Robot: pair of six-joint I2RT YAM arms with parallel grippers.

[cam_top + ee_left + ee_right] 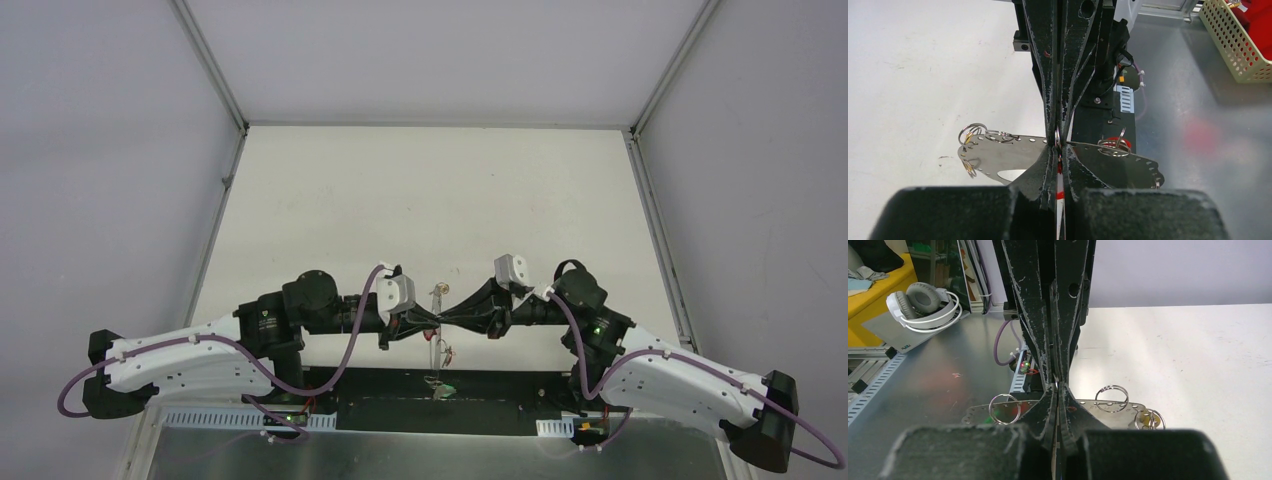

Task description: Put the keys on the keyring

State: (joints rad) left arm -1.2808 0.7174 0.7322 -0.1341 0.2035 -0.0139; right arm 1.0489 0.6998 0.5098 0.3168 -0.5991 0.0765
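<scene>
The keyring (1008, 152) shows as a flat grey metal plate with small holes along its rim; from above it is a thin edge-on line (437, 297). My left gripper (432, 318) and right gripper (448, 318) meet tip to tip, both shut on its top edge. In the left wrist view my left gripper (1058, 150) faces the right gripper (1058, 131), with a small split ring pinched edge-on between them. Split rings carrying the keys' tags sit in the holes: a red tag (1120, 141), a green tag (1147, 421). The keys (443, 385) dangle below.
A cream perforated basket (1233, 40) with red contents stands off the table to one side. White headphones (923, 302) lie on the metal bench beside the arm bases. Small scuff marks show on the white table just beyond the grippers.
</scene>
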